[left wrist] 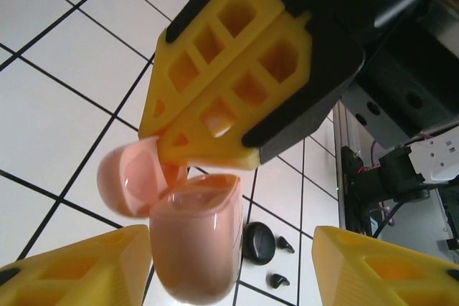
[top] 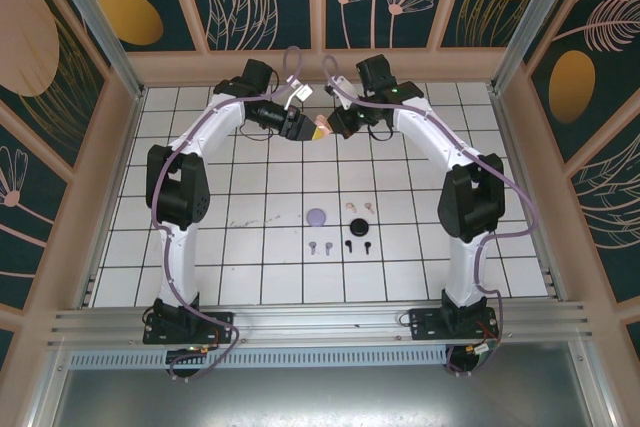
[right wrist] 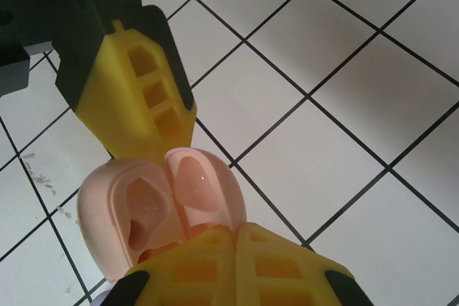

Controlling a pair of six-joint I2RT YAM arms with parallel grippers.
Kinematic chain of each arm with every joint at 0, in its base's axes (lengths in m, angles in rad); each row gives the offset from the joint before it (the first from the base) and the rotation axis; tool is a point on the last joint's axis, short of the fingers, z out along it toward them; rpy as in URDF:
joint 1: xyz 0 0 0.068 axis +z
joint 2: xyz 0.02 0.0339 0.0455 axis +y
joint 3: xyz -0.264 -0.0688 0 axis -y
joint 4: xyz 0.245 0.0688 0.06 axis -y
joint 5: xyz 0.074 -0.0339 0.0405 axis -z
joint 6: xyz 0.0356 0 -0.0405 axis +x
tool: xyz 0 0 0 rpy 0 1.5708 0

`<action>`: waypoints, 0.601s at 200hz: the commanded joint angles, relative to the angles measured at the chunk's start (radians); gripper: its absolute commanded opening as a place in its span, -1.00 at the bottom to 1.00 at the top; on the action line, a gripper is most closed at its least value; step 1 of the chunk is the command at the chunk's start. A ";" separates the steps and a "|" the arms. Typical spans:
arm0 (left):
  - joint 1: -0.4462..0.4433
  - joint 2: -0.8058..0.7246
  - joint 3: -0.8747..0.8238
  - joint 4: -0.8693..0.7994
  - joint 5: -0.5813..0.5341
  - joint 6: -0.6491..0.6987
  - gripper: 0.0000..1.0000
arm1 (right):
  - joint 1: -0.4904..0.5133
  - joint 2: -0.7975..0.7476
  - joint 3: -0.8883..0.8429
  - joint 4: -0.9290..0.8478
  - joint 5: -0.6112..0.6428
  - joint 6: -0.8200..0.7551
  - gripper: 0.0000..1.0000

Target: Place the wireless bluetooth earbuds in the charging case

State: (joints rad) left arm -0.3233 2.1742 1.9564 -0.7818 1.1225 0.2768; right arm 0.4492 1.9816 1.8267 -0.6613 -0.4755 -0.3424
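An open pink charging case (top: 320,128) hangs in the air at the back of the table between both grippers. My right gripper (right wrist: 240,238) is shut on the case's lid (right wrist: 204,184), beside the base with its hollow wells (right wrist: 136,213). My left gripper (left wrist: 229,238) stands open, its fingers (left wrist: 79,266) on either side of the case body (left wrist: 193,241), the right one well apart from it. The earbuds lie on the tiles: a pink pair (top: 358,206), a lilac pair (top: 320,245) and a black pair (top: 357,246).
A round lilac case (top: 317,215) and a black case (top: 360,228) lie mid-table among the earbuds. The black case (left wrist: 259,240) and two black earbuds (left wrist: 285,244) also show below the held case. A raised wooden rim (top: 130,147) encloses the tiled floor.
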 commanded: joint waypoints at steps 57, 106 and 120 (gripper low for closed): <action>0.001 0.013 0.017 -0.048 0.060 0.054 0.01 | 0.022 0.008 0.041 -0.020 -0.021 -0.006 -1.00; 0.001 0.011 0.016 -0.056 0.074 0.064 -0.17 | 0.027 0.004 0.042 -0.022 -0.017 -0.005 -1.00; 0.001 0.012 0.016 -0.057 0.079 0.067 -0.24 | 0.029 0.003 0.043 -0.021 -0.016 -0.005 -1.00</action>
State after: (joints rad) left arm -0.3210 2.1742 1.9564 -0.8112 1.1446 0.3065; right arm 0.4667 1.9816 1.8339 -0.6632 -0.4789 -0.3420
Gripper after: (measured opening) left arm 0.406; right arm 0.049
